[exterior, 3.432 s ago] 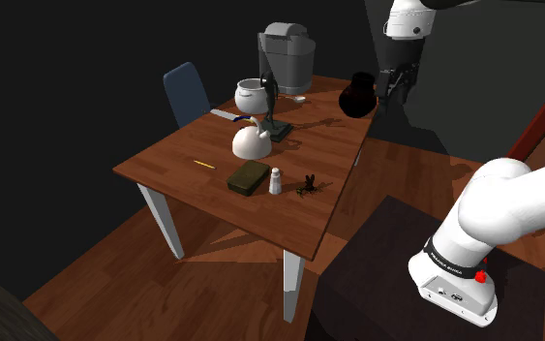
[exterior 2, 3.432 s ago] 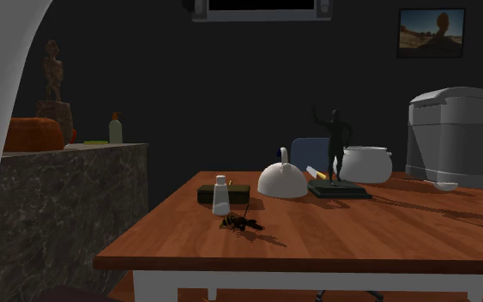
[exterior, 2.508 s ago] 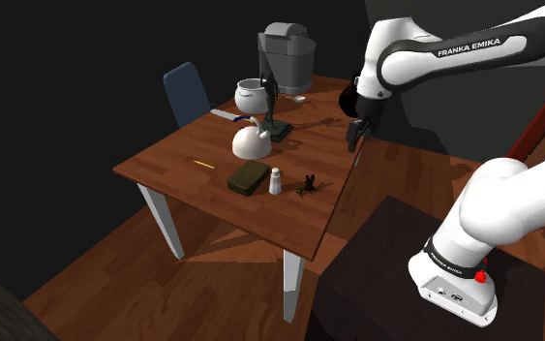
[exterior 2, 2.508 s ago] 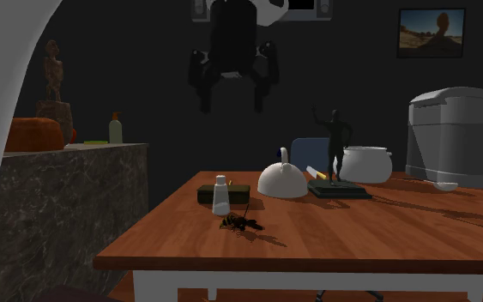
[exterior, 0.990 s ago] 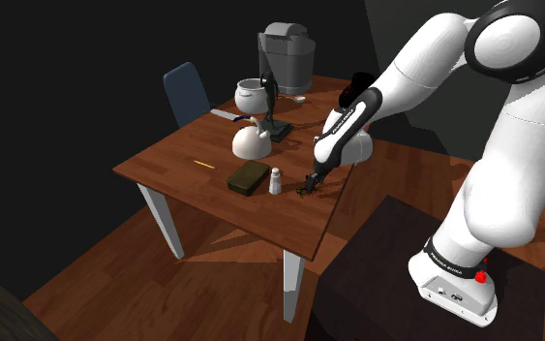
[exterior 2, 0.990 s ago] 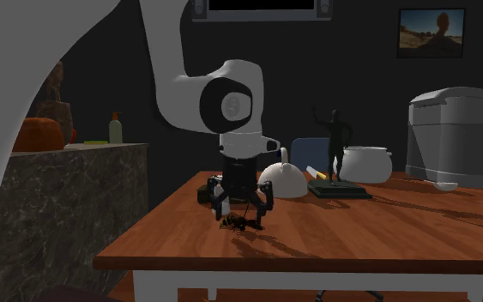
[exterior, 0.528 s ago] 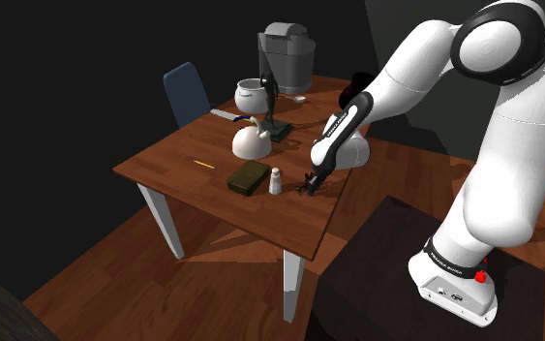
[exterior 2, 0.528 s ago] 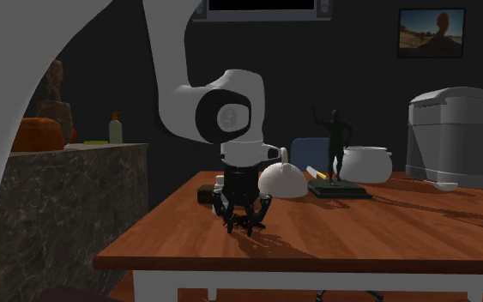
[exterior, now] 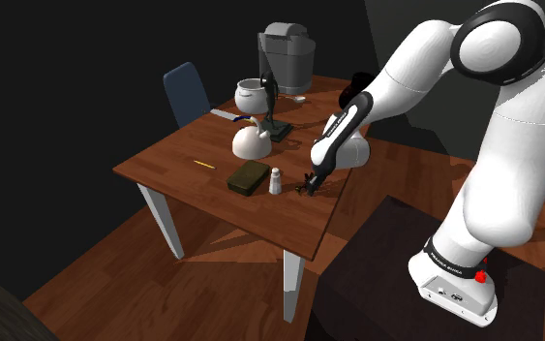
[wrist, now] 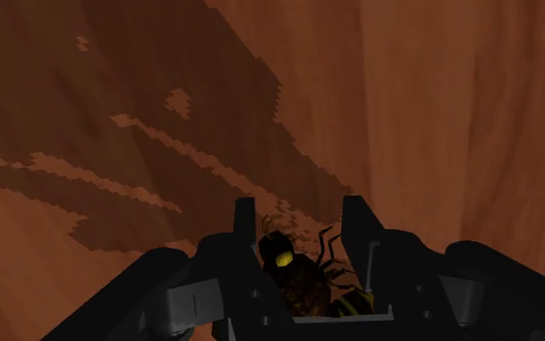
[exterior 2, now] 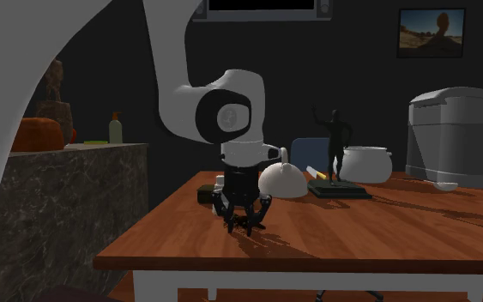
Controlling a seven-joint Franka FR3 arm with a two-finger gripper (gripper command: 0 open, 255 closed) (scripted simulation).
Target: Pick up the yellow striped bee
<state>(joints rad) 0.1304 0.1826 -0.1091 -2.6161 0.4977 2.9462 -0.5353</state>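
Clasping the yellow striped bee [wrist: 294, 276], the gripper's [wrist: 301, 208] jaws sit low on the table [exterior: 164, 167], just right of the white shaker [exterior: 275, 180] in the shoulder view. A hold on thin legs alone could slip when lifting.

The small yellow-and-black striped bee [wrist: 294, 276], brown-bodied with thin black legs, rests on the reddish wooden table [wrist: 435, 116]. It is clasped between the jaws.

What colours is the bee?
The bee is dark brown with yellow face and stripes; wrist view.
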